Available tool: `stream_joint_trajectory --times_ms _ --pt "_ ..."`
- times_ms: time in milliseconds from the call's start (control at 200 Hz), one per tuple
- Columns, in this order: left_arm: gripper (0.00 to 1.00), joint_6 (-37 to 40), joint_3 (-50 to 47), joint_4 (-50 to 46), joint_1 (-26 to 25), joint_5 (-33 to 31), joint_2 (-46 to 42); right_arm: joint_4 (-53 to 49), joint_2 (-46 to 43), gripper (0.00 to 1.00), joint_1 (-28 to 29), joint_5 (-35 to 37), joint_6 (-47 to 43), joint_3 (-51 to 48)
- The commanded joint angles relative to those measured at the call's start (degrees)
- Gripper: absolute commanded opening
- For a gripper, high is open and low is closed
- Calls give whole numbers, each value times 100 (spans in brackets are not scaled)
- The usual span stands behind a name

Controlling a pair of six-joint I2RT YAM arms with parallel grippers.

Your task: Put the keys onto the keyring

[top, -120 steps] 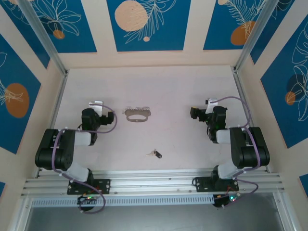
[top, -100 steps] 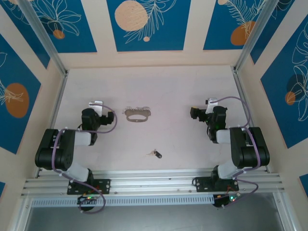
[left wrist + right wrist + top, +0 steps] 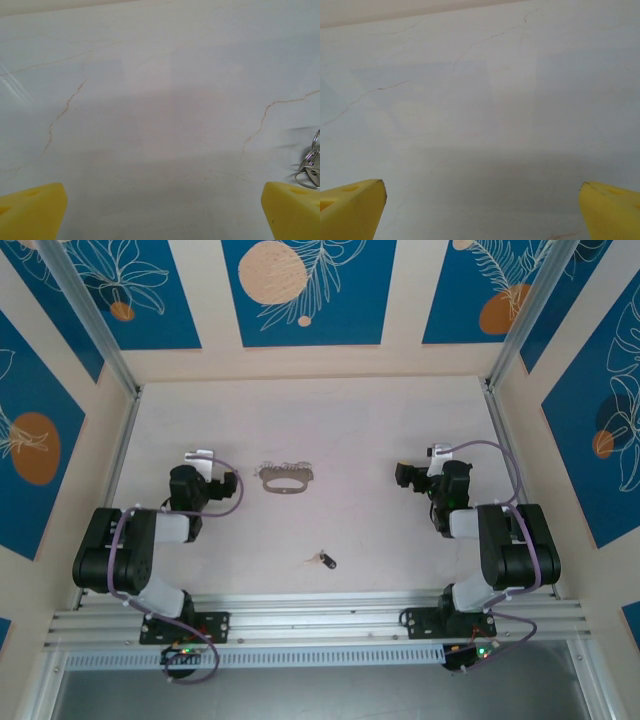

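Observation:
The keyring (image 3: 287, 480), a grey-tan oval loop fringed with small silvery pieces along its far side, lies flat on the table at mid-left. A few silvery rings of its fringe (image 3: 311, 164) show at the right edge of the left wrist view. The key (image 3: 324, 560), tiny and silvery with a black head, lies nearer the front edge, between the two arms. My left gripper (image 3: 207, 460) rests left of the keyring, open, its yellow fingertips (image 3: 32, 212) wide apart over bare table. My right gripper (image 3: 405, 477) sits at the right, open and empty, yellow fingertips (image 3: 351, 209) spread.
The white marbled table (image 3: 350, 420) is walled by beige panels with blue leaf prints. Metal posts (image 3: 120, 370) stand at the back corners. An aluminium rail (image 3: 320, 615) carrying both arm bases runs along the front edge.

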Motion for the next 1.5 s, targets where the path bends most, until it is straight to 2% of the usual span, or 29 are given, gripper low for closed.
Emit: stream_joint_trajectory --times_ms 0,340,390,465,550,640,700,805,840,910,1055,1235,1495 --pt "100 22 106 -92 81 102 -70 41 -16 99 -32 -108 -138 101" --pt "100 48 12 41 54 60 -128 5 -91 99 -115 -188 -48 119" --pt "100 -13 49 -68 45 -105 -207 -886 -430 99 -107 62 27 428" --pt "100 -93 333 -718 45 -295 -389 -2237 -918 99 -147 227 220 1058" --pt "100 -93 507 -1108 46 -347 -506 -3108 -1260 99 -295 86 934 1594" --pt "100 -146 592 -1528 45 -560 -808 -4276 -1369 99 -464 255 1991 2236" --pt "100 -174 722 -1968 45 -741 -1048 -4646 -1318 99 -654 -305 2336 2484" --pt "100 -338 1115 -2943 45 -953 -1389 -4564 -1299 100 -672 -1127 2374 2465" --pt "100 -451 1298 -3338 45 -892 -1491 -4532 -1293 99 -593 -1306 2346 2429" --pt "100 -867 1699 -4133 37 -804 -1679 -4617 -1225 90 -314 -1628 2102 2496" --pt "100 -1802 2165 -5234 -4 -354 -1975 -5235 -762 77 746 -1403 1677 2912" --pt "100 -2652 2156 -5611 -185 118 -2224 -5679 427 62 1959 -1387 1432 3754" --pt "100 -3023 2480 -5848 -817 309 -1643 -6287 1810 38 2636 -1567 1320 5003"
